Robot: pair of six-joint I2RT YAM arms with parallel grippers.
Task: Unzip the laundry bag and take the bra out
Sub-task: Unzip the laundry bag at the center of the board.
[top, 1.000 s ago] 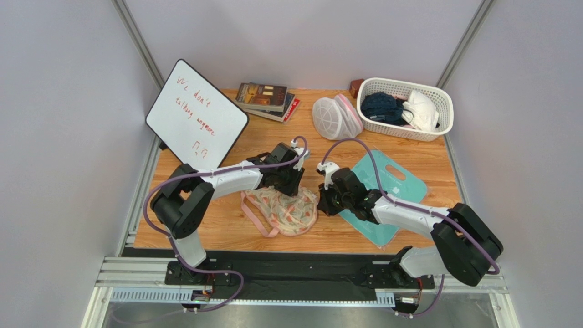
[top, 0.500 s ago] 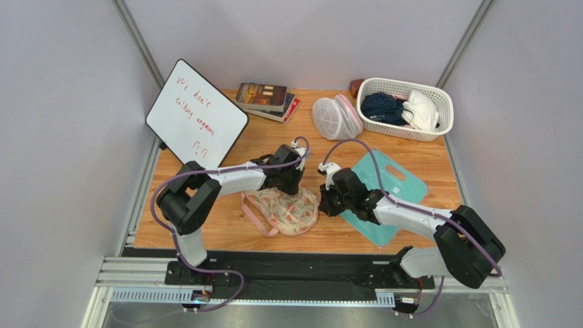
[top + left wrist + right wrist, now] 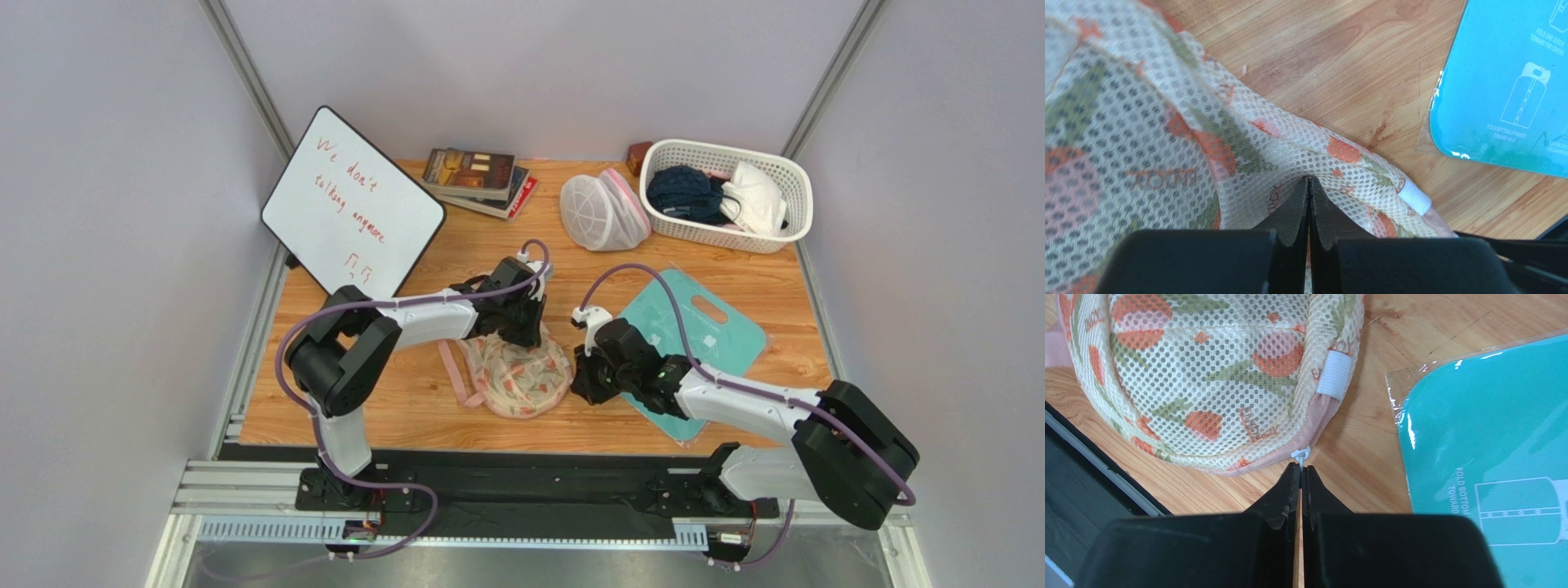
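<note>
Lying on the wooden table (image 3: 405, 404) between the arms, the cream peach-floral mesh laundry bag (image 3: 521, 374) is pinched at its far edge by the left gripper (image 3: 1309, 184); right gripper (image 3: 1300, 471) clamps its white zipper pull (image 3: 1301, 455).

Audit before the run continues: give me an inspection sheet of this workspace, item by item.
Surface: light wooden tabletop; small scuff marks.
Job's things: cream mesh laundry bag with orange floral print and pink edging, lying between the grippers; white zipper pull at its pink seam; bra not seen.
Clutter: white whiteboard with red writing; stacked books; white mesh dome bag with pink rim; white plastic basket holding clothes; teal folding board.
Grippers: left gripper shut on the bag's mesh; right gripper shut on the zipper pull.
Cables: purple cables looping along both arms; no snag seen.
Surroundings: grey walls; metal frame posts; black rail along the table's front.
</note>
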